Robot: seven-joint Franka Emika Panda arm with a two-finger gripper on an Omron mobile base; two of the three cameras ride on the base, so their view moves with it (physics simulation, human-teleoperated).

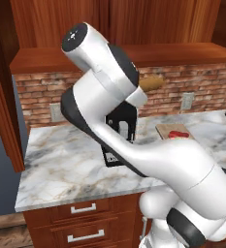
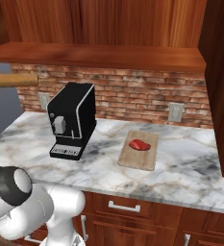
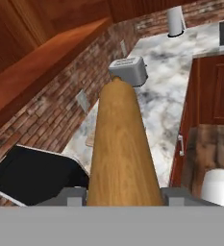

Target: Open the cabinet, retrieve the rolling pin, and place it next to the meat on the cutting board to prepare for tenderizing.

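Up above the black coffee machine [image 2: 72, 117], your fingers [image 3: 75, 196] are clamped on the rolling pin [image 3: 120, 144], its long axis running level along the wall, while the meat [image 2: 139, 144] on the cutting board [image 2: 144, 161] lies lower down on the worktop [image 2: 190, 163], off to the machine's right.

- No readable text, label, brand, number or sign anywhere.
- The coffee machine [image 2: 72, 119], below the gripper, has pale marks on its front, too small and blurred to read.
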